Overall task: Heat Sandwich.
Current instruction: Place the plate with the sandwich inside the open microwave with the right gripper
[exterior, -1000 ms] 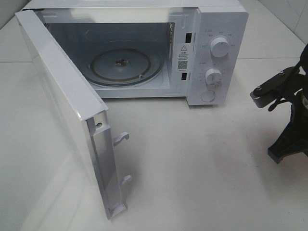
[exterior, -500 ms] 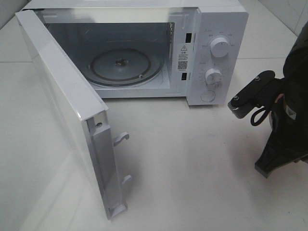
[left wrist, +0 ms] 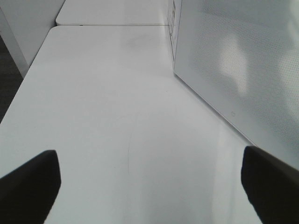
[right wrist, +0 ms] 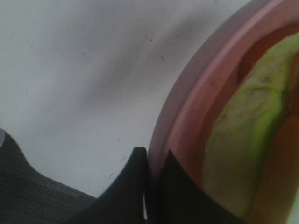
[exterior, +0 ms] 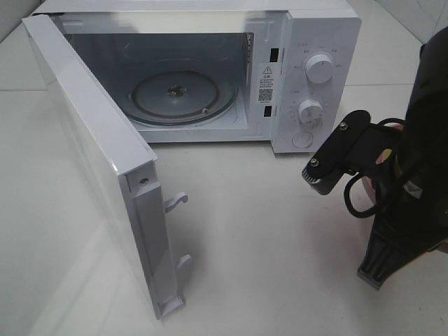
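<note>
- The white surface (exterior: 280, 245) carries everything; its front is bare in the high view.
- The microwave (exterior: 308, 77) stands at the back, with its cavity facing forward.
- Its door (exterior: 91, 140) is swung wide on the left-hand hinge, so the mouth is unobstructed from the right and front.
- The right arm (exterior: 420, 175) fills the right edge of the high view, in front of and to the right of the control panel. It hides nearly all of its own load there.
- The glass turntable (exterior: 185, 94) lies empty in the cavity. From the loaded arm it sits to the left and further back, so I judge the carry must travel that way.
- The pink plate (right wrist: 187, 116) shows mainly in the right wrist view, which looks along its rim.
- The sandwich (right wrist: 243, 140) rests on that plate, just inside the rim from the fingertips. Only green lettuce and an orange layer show, so its long axis cannot be told.
- The right claw (right wrist: 152, 158) is pinched tight on the plate's rim, so this arm is the nearer one.
- The left claw (left wrist: 149, 158) is spread fully and holds nothing. Its view alone shows the door's dotted outer face.
</note>
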